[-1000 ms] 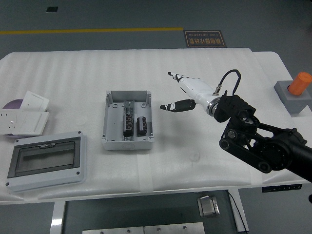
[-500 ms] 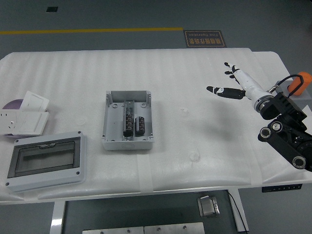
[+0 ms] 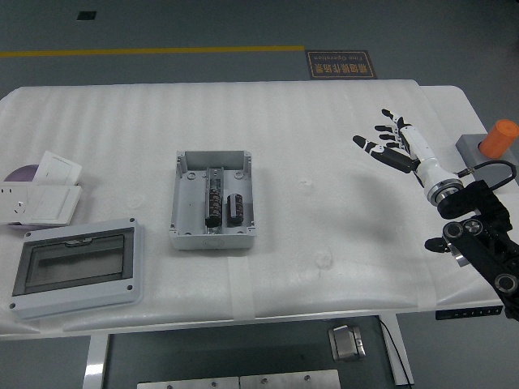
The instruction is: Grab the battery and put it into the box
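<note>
So the small black cylindrical battery point(image 3: 236, 206) is sitting inside the open grey plastic junction box point(image 3: 212, 199), in the right-hand compartment next to the black terminal strip point(image 3: 213, 203) down the middle, around 9 o'clock from picture centre on the white foam-covered surface point(image 3: 324, 121). Looks to me like the placing part is basically done. The right white-and-black hand point(image 3: 387, 144) is out at about 2 o'clock, well apart from the box, fingers spread wide and holding nothing at all. No left arm anywhere in view. What could go wrong from here, I reckon: the grey block with the orange cylinder point(image 3: 493, 149) on it sits just beside the forearm at the 3 o'clock edge, so a sloppy swing could clip it and knock it off the surface. Also can't tell if the battery is properly seated or just resting loose, so any bump to the box could roll it around. The grey lid with the clear window point(image 3: 75, 266) and white sockets point(image 3: 40, 194) at 8 to 9 o'clock are out of harm's way.
</note>
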Available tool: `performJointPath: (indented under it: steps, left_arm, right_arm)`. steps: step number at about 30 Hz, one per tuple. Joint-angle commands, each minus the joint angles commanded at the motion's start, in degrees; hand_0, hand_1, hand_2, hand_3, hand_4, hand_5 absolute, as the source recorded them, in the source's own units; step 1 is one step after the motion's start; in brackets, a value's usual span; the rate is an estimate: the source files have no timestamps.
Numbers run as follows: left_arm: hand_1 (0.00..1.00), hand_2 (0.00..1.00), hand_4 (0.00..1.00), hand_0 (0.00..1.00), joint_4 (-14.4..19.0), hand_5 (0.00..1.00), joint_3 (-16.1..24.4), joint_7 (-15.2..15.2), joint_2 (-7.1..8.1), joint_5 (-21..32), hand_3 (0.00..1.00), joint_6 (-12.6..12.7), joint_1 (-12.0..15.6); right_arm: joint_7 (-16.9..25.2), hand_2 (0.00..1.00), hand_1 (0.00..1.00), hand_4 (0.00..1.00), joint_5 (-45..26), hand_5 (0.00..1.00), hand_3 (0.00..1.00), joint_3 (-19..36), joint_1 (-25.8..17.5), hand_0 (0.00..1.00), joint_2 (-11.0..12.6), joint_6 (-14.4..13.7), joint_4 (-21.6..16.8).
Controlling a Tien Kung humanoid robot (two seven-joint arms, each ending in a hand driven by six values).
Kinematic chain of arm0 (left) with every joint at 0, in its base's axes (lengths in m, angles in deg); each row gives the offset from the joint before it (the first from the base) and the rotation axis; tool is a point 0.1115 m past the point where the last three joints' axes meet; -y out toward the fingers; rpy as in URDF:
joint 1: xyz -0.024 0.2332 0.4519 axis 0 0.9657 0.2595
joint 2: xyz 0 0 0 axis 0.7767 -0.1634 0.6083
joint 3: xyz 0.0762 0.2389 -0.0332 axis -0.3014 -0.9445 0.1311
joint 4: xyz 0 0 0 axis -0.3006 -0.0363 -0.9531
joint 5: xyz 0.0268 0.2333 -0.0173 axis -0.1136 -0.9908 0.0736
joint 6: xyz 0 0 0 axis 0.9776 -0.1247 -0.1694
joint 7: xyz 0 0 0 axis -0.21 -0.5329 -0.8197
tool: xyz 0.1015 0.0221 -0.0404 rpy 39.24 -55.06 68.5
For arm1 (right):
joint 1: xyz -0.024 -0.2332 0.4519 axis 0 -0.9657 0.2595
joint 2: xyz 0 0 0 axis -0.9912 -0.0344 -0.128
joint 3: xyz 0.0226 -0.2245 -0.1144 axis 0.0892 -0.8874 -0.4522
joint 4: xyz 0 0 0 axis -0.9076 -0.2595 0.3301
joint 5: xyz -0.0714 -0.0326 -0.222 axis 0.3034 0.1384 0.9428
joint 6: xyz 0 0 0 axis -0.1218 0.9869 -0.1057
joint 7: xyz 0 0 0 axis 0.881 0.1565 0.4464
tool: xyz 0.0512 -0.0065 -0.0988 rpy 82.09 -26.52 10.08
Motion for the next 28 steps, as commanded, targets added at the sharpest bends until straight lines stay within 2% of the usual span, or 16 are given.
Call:
performJointPath:
  steps: [6,12,18,28]
  left_arm:
    - [0.704,0.555,0.584,0.688,0.0,0.402,0.0,-0.1,-0.4,0.1,0.561,0.1,0.5]
    - [0.704,0.556,0.589,0.688,0.0,0.401,0.1,-0.1,-0.16,0.0,0.56,0.2,0.4]
    - [0.704,0.56,0.59,0.688,-0.1,0.395,-0.2,0.0,0.12,0.1,0.56,0.3,0.4]
    - [0.704,0.563,0.594,0.688,-0.1,0.398,-0.2,-0.2,-0.2,-0.1,0.561,0.4,0.2]
  right_arm:
    - [5.8,0.817,0.79,0.949,-5.5,0.606,0.955,-1.4,-1.9,0.789,-1.1,-1.7,0.0]
    - [9.9,0.816,0.778,0.942,-11.4,0.597,0.945,-0.6,-4.1,0.778,-2.1,-1.2,-1.6]
    - [11.3,0.826,0.768,0.94,-15.1,0.596,0.961,-0.1,-4.8,0.772,-2.0,0.9,-2.0]
    - [11.7,0.817,0.764,0.936,-16.5,0.59,0.937,1.5,-5.2,0.768,-1.9,4.4,-2.3]
